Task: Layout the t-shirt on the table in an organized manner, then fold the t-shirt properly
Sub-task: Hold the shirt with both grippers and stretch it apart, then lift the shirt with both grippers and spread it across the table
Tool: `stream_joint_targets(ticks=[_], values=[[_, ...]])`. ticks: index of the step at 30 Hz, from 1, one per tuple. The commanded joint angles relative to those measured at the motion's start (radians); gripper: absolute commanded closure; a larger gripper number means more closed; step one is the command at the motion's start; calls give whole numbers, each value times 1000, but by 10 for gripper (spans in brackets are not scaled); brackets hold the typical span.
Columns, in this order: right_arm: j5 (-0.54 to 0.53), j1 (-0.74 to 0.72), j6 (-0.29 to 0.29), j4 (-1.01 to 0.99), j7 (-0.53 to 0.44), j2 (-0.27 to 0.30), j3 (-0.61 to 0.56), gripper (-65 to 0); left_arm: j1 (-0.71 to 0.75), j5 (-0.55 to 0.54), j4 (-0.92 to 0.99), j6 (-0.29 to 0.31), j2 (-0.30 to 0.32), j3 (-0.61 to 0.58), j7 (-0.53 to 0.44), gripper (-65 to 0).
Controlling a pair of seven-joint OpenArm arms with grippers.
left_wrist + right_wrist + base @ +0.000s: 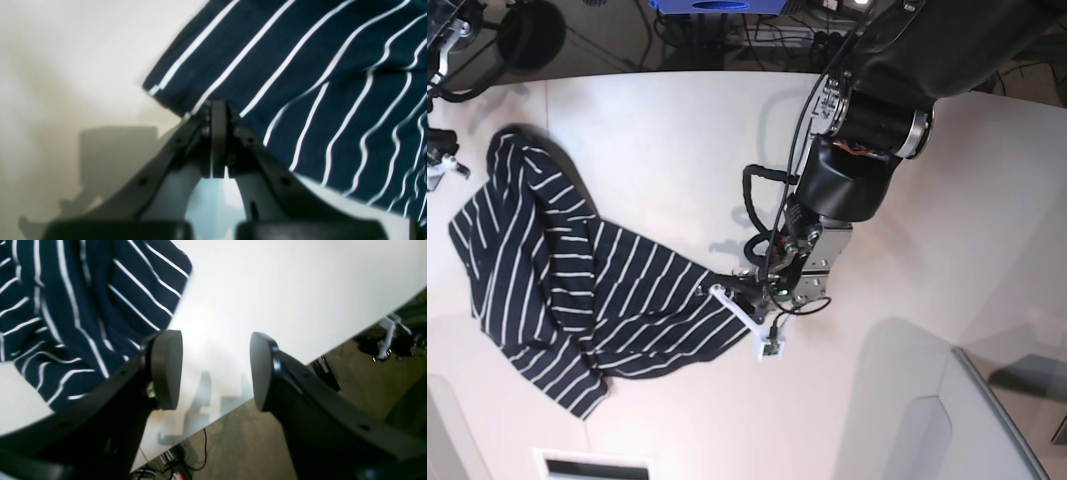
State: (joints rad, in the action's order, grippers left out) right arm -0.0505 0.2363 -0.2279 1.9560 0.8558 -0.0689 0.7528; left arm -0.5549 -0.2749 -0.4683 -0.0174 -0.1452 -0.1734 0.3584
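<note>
The t-shirt (567, 290), dark navy with thin white stripes, lies crumpled on the left half of the off-white table (667, 130). Its right corner is drawn out to a point. My left gripper (717, 290) is shut on that corner. In the left wrist view its fingers (218, 110) are pressed together at the hem of the t-shirt (317, 83). My right gripper (217, 370) stands open with nothing between its pads, just left of the t-shirt (66, 313) and above the table's edge (300, 290). In the base view it shows only partly at the left border (437, 165).
Beyond the table edge lie brown floor (240, 446) and cables (200, 453). A blue box (717, 5) and cords sit past the far edge. A grey panel (947, 420) rises at the lower right, and a white slot (592, 465) sits at the front edge.
</note>
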Motion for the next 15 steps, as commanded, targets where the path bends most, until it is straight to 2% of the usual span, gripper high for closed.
stream_joint_targets(ticks=[1, 9, 15], values=[[-1, -4, -3, 18, -22, 8, -3, -306, -29, -5, 7, 7, -12, -2, -25, 0], [-1, -5, -5, 15, -17, 8, -5, -306, -21, -4, 21, 7, -12, -2, -35, 0], [-1, -4, -5, 10, -17, 7, -6, -306, 11, -4, 16, 7, 106, -1, -34, 0]])
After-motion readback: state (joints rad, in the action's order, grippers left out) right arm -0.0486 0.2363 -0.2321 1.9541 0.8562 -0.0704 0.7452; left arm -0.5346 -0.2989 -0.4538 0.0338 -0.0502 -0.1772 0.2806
